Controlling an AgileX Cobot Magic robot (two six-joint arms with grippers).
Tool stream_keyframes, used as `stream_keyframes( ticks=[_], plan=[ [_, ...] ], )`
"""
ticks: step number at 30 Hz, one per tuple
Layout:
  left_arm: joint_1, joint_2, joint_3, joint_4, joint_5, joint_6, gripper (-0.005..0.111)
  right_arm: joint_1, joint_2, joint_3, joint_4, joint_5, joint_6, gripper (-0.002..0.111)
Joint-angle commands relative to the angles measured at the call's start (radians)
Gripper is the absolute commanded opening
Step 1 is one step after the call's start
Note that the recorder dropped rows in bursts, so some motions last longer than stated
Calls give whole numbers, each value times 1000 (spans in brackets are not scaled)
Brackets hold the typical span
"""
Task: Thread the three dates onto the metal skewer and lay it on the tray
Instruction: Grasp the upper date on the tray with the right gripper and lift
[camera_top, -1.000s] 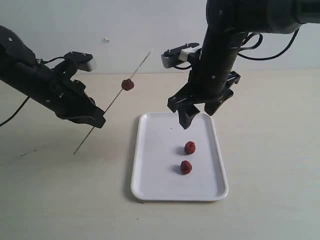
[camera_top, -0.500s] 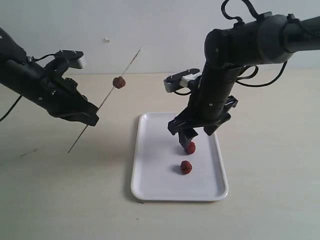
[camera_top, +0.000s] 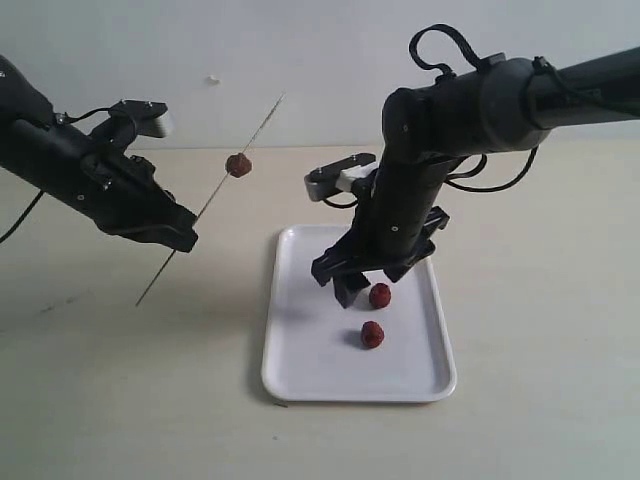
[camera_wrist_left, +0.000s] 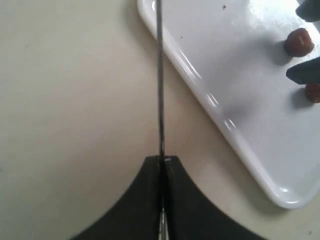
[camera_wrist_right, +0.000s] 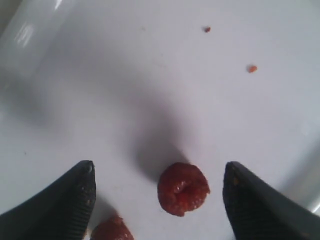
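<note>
Beige table (camera_top: 120, 400): above the tray (camera_top: 300, 360), downturned right gripper (camera_top: 372, 282) gapes around a date (camera_top: 380, 295), apparently not touching it; beside the tray, left gripper (camera_top: 178, 238) pinches the tilted skewer (camera_top: 215, 195).

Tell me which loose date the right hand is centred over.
The tray's rear date; the front date sits off-centre, and the third date rides the skewer.

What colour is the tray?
The tray is white with a few tiny reddish specks, clearest in the right wrist view.

White tray (camera_top: 300, 360), flat: two dates (camera_top: 380, 295) lay on it, slightly apart. Third date (camera_top: 238, 164) sat threaded on tilted metal skewer (camera_top: 215, 193), left of tray.
</note>
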Motion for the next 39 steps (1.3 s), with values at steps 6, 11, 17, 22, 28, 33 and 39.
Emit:
stream_keyframes(
  ticks=[6, 11, 17, 22, 28, 33, 39],
  plan=[
    [3, -10, -6, -6, 1, -6, 0, 1, -1, 4, -89, -8, 69, 67],
    [3, -10, -6, -6, 1, -6, 0, 1, 34, 4, -89, -8, 69, 67],
    [3, -10, -6, -10, 1, -6, 0, 1, 59, 4, -89, -11, 69, 67],
    [3, -10, -6, -15, -1, -6, 0, 1, 59, 4, -89, -5, 77, 62],
    [3, -10, -6, -23, -3, -6, 0, 1, 59, 4, -89, 5, 77, 47],
    [3, -10, -6, -23, -3, -6, 0, 1, 59, 4, -89, 6, 86, 32],
    [3, -10, -6, -23, -3, -6, 0, 1, 59, 4, -89, 11, 86, 31]
  ],
)
